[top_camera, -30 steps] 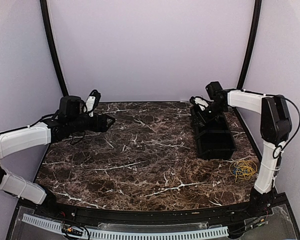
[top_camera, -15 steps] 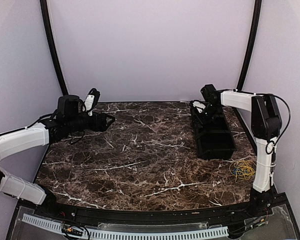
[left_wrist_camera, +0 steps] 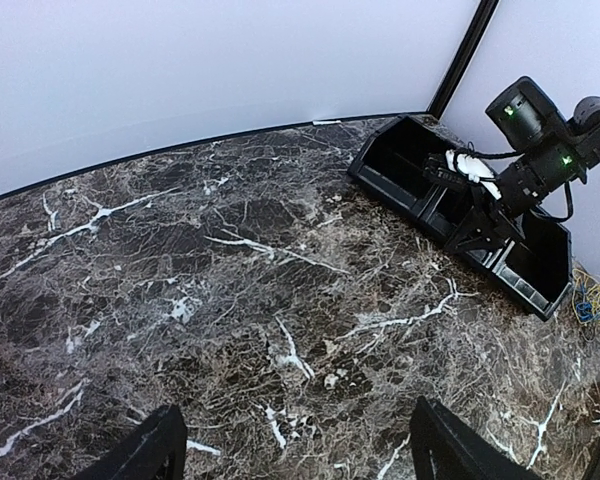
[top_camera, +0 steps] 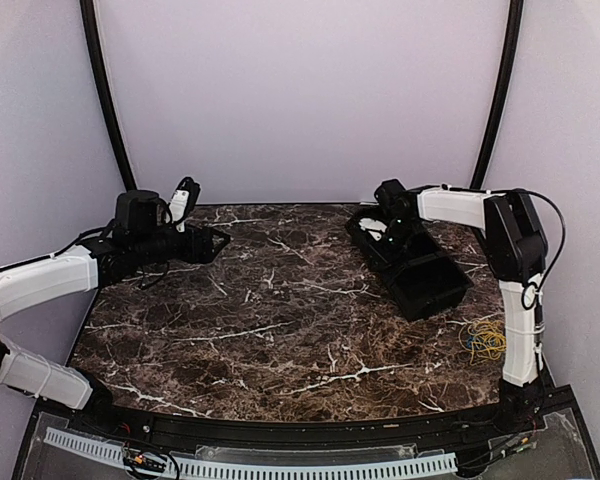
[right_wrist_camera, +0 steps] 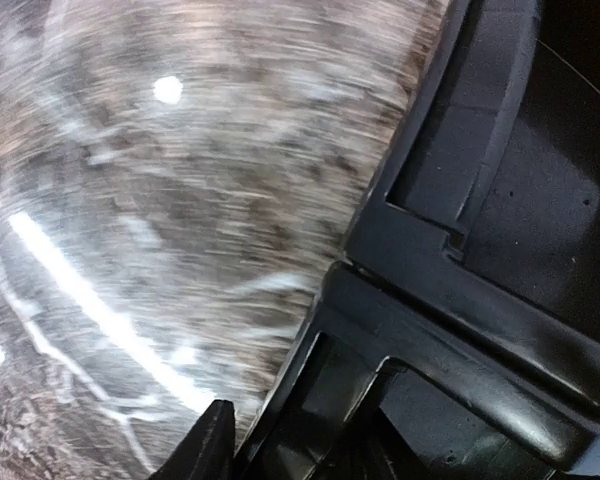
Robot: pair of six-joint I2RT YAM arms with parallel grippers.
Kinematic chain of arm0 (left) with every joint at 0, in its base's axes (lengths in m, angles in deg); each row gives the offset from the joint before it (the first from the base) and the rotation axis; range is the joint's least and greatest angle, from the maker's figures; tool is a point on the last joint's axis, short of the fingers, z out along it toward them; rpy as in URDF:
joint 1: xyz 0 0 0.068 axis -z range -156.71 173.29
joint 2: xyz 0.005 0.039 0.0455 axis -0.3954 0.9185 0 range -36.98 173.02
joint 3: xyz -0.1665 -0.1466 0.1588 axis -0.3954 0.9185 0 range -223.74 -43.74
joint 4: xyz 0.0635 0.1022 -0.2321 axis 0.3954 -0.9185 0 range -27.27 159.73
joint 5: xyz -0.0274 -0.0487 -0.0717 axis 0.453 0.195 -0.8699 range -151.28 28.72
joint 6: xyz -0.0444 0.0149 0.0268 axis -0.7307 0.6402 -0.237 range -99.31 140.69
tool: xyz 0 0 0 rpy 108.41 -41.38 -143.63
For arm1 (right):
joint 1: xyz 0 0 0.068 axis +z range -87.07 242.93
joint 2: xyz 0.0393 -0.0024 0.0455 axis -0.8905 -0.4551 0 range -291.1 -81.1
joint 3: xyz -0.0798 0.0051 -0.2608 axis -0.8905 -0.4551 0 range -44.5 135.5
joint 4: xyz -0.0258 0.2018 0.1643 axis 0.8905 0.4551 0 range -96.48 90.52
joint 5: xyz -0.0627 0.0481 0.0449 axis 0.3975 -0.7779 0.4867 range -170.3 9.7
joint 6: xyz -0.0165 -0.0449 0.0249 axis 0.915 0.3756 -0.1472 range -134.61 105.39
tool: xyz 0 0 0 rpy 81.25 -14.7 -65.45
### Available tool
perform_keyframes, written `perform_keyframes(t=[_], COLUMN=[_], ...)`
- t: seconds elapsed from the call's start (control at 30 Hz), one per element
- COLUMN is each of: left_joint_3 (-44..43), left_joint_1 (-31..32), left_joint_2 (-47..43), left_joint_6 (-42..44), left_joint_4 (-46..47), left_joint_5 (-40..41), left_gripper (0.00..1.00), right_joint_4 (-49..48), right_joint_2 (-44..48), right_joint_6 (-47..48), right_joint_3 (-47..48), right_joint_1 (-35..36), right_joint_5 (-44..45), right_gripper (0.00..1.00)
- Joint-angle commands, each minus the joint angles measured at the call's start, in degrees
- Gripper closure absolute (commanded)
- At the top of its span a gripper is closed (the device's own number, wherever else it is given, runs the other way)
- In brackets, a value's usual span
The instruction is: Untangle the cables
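Cables: one tangled heap, yellow and blue strands, on the table at its near right corner; strand count unclear
Tray: one, black, divided into compartments, lying askew just beyond the heap, between it and the right arm's wrist
Right gripper: at the middle of the tray's left long side; whether its jaws grip cannot be told
Left gripper: far left, over the marble, jaws wide apart, holding nothing

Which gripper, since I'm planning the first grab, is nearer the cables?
Right. The right gripper is at the black bin beside the cables; the left gripper hovers across the table, far left.
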Motion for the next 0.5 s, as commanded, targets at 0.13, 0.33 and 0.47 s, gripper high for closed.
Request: perform_keyframes(t=[0.13, 0.33, 0.47], left_joint_3=[-0.6, 0.1, 0.1], left_joint_1=[0.3, 0.3, 0.3], left_joint_2=[-2.6, -3.9, -4.0], left_joint_6=[-1.7, -1.0, -0.9], left_joint_4=[1.2, 2.0, 1.9], left_joint_5=[-2.2, -2.2, -2.4], left_gripper=[0.20, 0.20, 0.20], right_joint_4=[-0.6, -0.6, -0.9], right_joint_2=[0.9, 1.0, -0.4], right_joint_6=[8.4, 18.9, 24.7], right_joint_3=[0.9, 1.5, 3.3], right_joint_1=[8.2, 15.0, 17.1], right_joint_5=[-2.8, -2.2, -1.8], right_gripper=[0.74, 0.79, 0.79])
